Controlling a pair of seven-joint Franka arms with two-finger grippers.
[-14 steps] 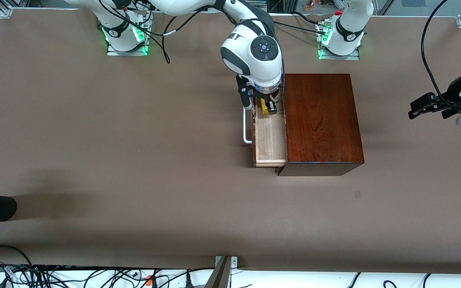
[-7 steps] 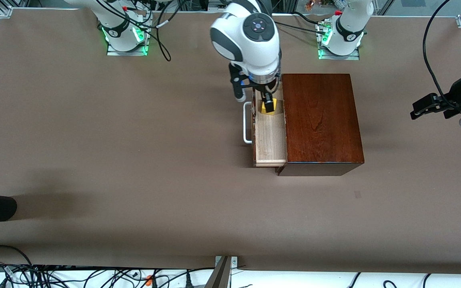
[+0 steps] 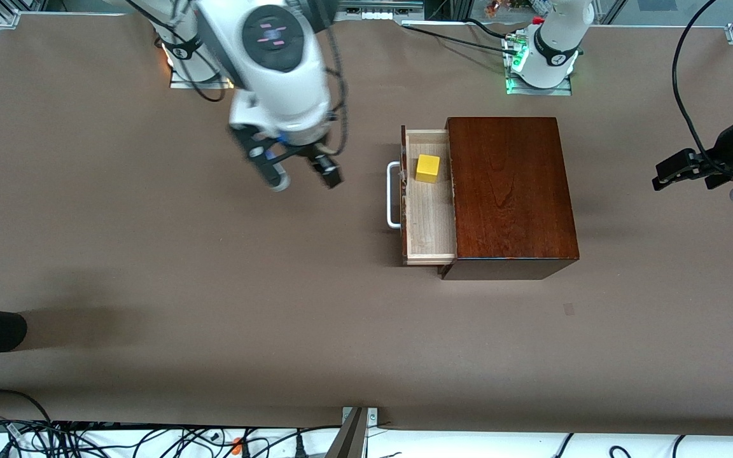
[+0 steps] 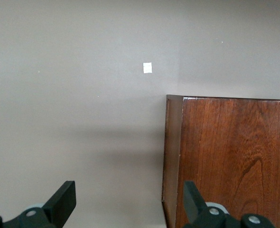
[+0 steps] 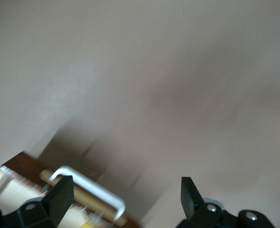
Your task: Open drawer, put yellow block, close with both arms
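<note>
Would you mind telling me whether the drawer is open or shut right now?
Open. The drawer is pulled out of the wooden box, its pale floor exposed with the yellow block resting inside.

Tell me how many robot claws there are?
2. The right gripper hangs open over the bare table beside the drawer. The left gripper waits open at the left arm's end of the table.

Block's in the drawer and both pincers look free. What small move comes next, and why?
Probably bring the right pincer, open over bare table, farther away from the drawer, toward its resting spot. The yellow block lies inside, the drawer stands pulled out of the box, and the left pincer, also open, waits toward its end of the table.
</note>
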